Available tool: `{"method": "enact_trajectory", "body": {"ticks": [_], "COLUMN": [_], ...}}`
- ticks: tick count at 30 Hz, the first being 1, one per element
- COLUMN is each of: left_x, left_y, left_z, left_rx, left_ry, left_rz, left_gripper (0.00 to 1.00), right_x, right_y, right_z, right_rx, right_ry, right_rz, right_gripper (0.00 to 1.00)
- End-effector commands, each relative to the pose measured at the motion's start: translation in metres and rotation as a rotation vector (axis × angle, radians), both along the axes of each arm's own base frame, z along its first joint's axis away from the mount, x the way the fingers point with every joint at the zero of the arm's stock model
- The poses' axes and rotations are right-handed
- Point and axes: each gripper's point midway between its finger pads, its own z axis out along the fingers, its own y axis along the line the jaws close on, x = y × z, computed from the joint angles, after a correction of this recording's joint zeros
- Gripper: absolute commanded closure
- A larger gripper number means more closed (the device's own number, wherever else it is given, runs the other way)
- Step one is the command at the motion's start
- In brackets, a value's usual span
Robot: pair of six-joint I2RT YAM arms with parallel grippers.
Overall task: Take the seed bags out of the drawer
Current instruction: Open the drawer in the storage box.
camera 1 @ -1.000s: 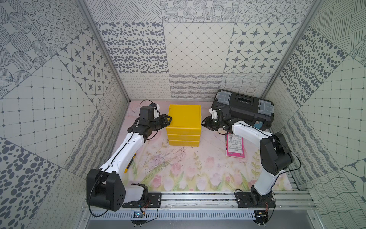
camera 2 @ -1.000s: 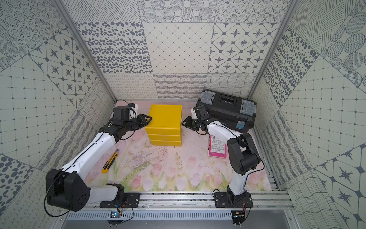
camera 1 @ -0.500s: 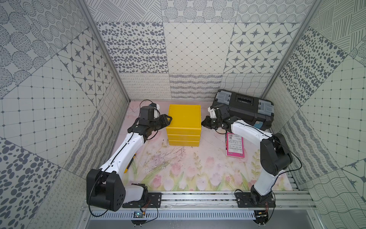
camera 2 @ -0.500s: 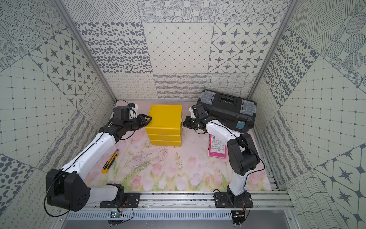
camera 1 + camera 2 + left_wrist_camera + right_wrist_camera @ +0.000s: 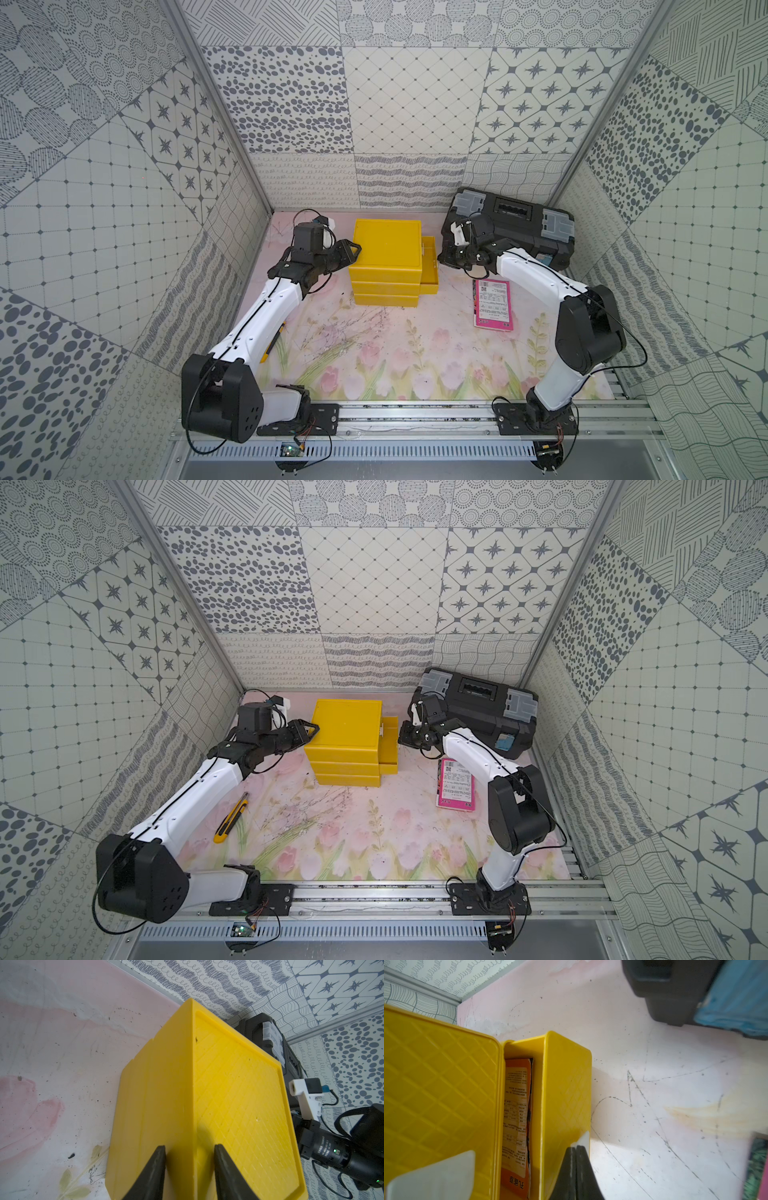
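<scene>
Bright even overhead light, soft shadows; top views sharp, wide-angle edge distortion; right wrist view blurred close up.

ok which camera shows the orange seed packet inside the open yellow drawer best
The right wrist view: it looks straight into the partly open middle yellow plastic drawer, where the orange seed packet with the white printed label shows. Both top views show only the drawer pulled out, its contents too small to tell. The left wrist view shows none of the packet.

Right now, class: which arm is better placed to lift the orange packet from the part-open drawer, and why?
The right. The right gripper, shut, sits at the middle drawer that holds the orange seed bag; the left gripper braces the yellow cabinet on its opposite side.
</scene>
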Motion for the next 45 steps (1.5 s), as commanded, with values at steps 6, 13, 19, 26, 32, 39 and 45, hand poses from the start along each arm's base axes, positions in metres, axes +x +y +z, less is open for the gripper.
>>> {"method": "enact_trajectory", "body": {"ticks": [6, 13, 19, 26, 32, 39, 45], "left_x": [-0.066, -0.066, -0.067, -0.067, -0.067, -0.066, -0.066], "left_y": [0.013, 0.013, 0.013, 0.013, 0.012, 0.012, 0.011], "left_z": [-0.08, -0.08, -0.081, -0.081, -0.081, -0.079, -0.08], "left_rx": [0.115, 0.114, 0.114, 0.112, 0.11, 0.105, 0.102], "left_ry": [0.395, 0.394, 0.399, 0.398, 0.396, 0.389, 0.391], "left_rz": [-0.026, -0.026, -0.026, -0.025, -0.026, -0.027, -0.028], "left_gripper": [0.6, 0.6, 0.6, 0.6, 0.6, 0.6, 0.6], "right_x": [0.0, -0.002, -0.002, 0.001, 0.0, -0.008, -0.012], "right_y": [-0.052, -0.081, -0.083, -0.085, -0.095, -0.081, -0.032], "right_z": [0.021, 0.019, 0.012, 0.005, 0.019, 0.063, 0.082], "right_rx": [0.015, 0.016, 0.012, -0.003, -0.047, -0.024, -0.018], "right_ry": [-0.061, -0.054, -0.036, -0.027, -0.059, -0.151, -0.191], "right_rz": [-0.06, -0.1, -0.097, -0.106, -0.131, -0.113, -0.021], "right_gripper": [1.0, 1.0, 1.0, 0.81, 0.66, 0.57, 0.54]}}
